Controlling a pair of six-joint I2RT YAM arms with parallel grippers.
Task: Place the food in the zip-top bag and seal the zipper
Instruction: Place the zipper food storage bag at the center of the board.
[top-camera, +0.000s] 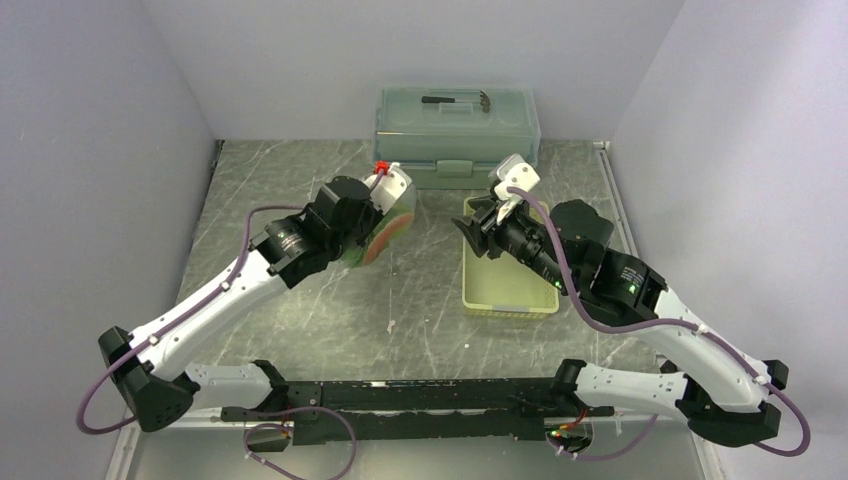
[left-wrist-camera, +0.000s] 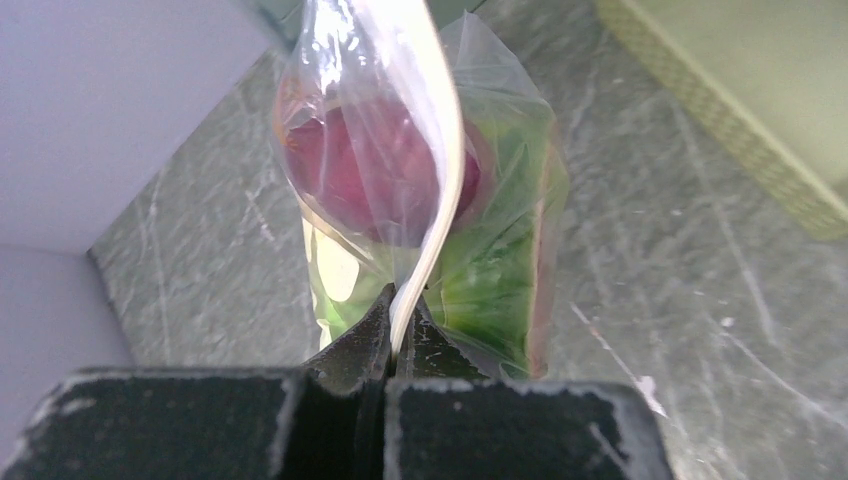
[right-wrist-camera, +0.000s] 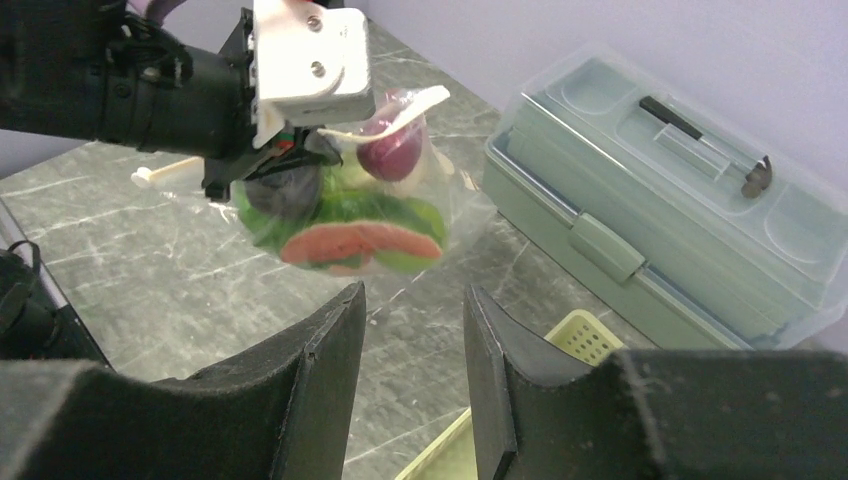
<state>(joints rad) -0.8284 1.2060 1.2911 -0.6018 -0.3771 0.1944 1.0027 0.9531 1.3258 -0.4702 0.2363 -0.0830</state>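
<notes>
Two claws: left claw (left-wrist-camera: 398, 310) clamps the bag (left-wrist-camera: 500, 250) by its zipper strip (left-wrist-camera: 440, 180) (food (right-wrist-camera: 350, 240) inside), right claw (right-wrist-camera: 412, 340) parted, empty, high above the yellow-green basket

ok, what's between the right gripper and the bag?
Nothing: only bare table between right gripper and bag, seen in the right wrist view.

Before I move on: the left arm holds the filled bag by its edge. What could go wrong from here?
1. The left fingers pinch only the zipper, so the loaded zip-top bag could slip and drop.
2. I cannot tell whether the zipper is pressed shut along its length; tilting might spill the purple root or watermelon slice.
3. The right fingers stand open, apart from the bag, giving no support.
</notes>
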